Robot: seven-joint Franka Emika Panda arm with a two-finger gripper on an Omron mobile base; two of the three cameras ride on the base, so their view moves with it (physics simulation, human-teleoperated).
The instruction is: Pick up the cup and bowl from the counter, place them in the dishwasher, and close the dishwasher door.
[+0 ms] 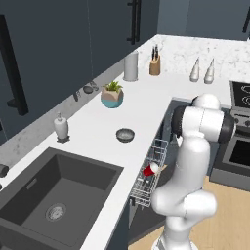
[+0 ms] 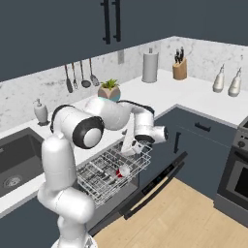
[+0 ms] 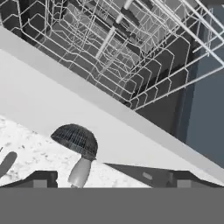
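Counts: we see one small red tapered cup with a white inside [image 1: 151, 169], one small shallow dark grey metallic bowl [image 1: 125, 135], one silver wire pull-out rack [image 2: 110, 170], two pale bottles [image 1: 202, 71], one knife block [image 1: 155, 62] and one grey cylinder [image 1: 131, 67].
Cup: it lies on its side inside the wire rack, toward the rack's outer end, with its white mouth turned toward the floor side in the left base view.
Rack contents: we make out only the cup in it; the rest is bare wire over the dark interior of the dishwasher [image 2: 104, 181].
Bowl: it sits upright on the long white marbled stone counter [image 1: 141, 105], near the front edge, between the dark sink [image 1: 56, 195] and the counter's inner corner.
Dishwasher door: the flat dark blue-grey panel [image 2: 154, 184] hangs open below the rack, tilted down toward the wooden floor.
Gripper: the white arm's two-finger gripper [image 2: 134, 148] hangs over the inner end of the rack beside the counter edge; its fingers stand spread wide with nothing between them.
Around: a teal plant pot [image 1: 112, 96] and a white soap dispenser [image 1: 60, 127] stand on the counter behind the bowl, toward the back wall.
In the way: the arm's hand end is above the rack.
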